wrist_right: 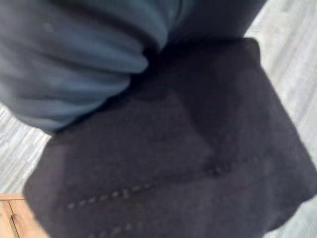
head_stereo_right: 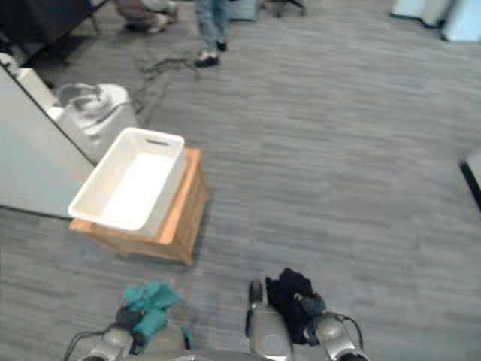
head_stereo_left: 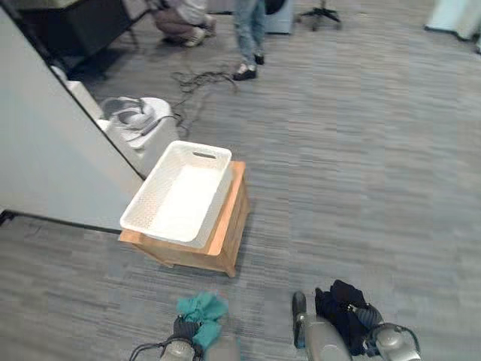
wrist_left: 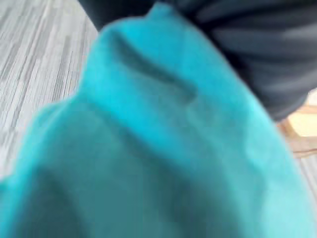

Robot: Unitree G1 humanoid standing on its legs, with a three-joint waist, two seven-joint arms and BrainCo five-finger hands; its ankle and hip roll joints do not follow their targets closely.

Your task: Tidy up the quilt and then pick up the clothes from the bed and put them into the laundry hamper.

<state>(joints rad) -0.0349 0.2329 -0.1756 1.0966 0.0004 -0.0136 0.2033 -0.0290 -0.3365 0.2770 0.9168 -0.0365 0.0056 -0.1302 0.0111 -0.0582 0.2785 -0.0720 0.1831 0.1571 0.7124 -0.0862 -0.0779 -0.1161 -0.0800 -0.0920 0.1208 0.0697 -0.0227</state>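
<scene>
Nearest you, at the bottom of the head views, your left robot hand (head_stereo_left: 183, 329) carries a bunched teal cloth (head_stereo_left: 203, 310), and your right robot hand (head_stereo_left: 366, 317) carries a dark cloth (head_stereo_left: 340, 308). Both are held low over the grey floor (head_stereo_left: 361, 165). In the left wrist view the teal cloth (wrist_left: 148, 148) covers the fingers, so you cannot tell how far that robot hand is closed. In the right wrist view the dark cloth (wrist_right: 168, 163), with a stitched seam, hides the fingers likewise; you cannot tell its grip either.

Ahead and to your left, a white hamper (head_stereo_left: 177, 195) sits on a wooden box (head_stereo_left: 225, 239), overhanging the box's left edge. Its inside looks bare. Both cloths are well apart from the hamper, on the near side of the box.

Beyond the hamper, a white bin (head_stereo_left: 139, 120) stands beside a pale panel (head_stereo_left: 52, 150). Cables (head_stereo_left: 199, 81) lie on the floor farther off, near a standing person's legs (head_stereo_left: 249, 34) and a crouching person (head_stereo_left: 180, 19).
</scene>
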